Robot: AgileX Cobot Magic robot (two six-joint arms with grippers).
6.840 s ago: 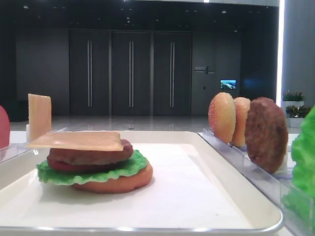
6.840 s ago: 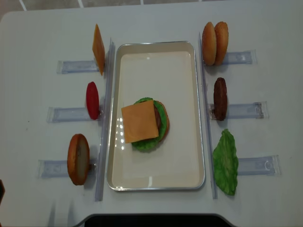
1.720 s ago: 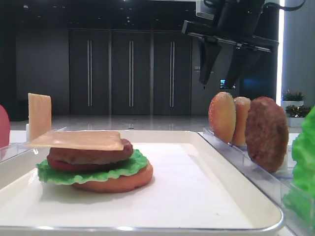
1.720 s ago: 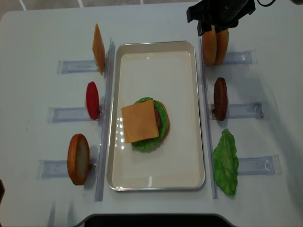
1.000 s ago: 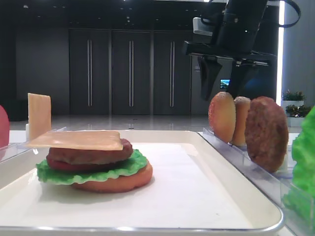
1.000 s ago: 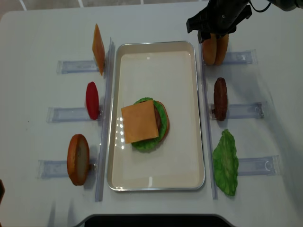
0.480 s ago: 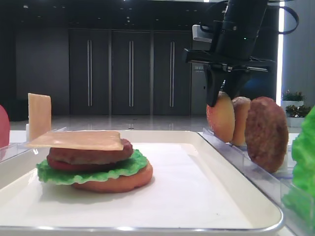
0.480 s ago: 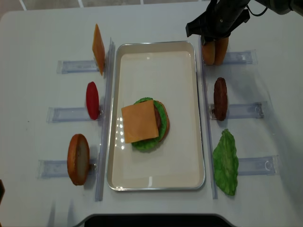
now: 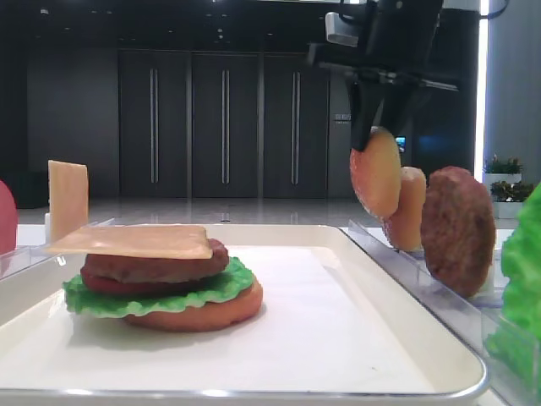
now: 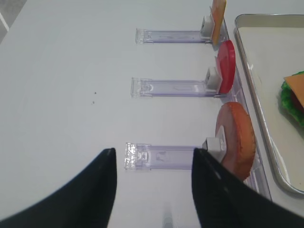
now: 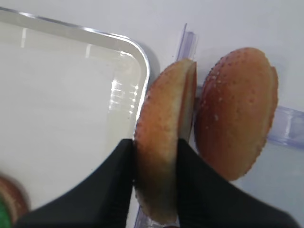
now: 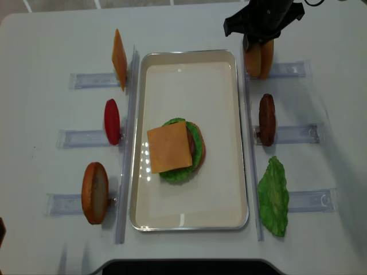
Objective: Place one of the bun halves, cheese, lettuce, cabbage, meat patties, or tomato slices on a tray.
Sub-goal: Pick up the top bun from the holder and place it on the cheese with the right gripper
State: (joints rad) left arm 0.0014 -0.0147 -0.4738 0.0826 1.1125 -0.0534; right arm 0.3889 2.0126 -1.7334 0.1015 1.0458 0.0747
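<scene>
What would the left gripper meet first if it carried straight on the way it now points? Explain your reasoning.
Probably the bare table. The left gripper is open and angled down at it, with the near end of a clear rack just ahead between its fingers. Depth is unclear, so it might clip that rack first.

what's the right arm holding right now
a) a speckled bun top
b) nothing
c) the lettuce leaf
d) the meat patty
a) the right gripper has its black fingers pinched on the speckled bun top, raised out of the rack beside the second bun.
</scene>
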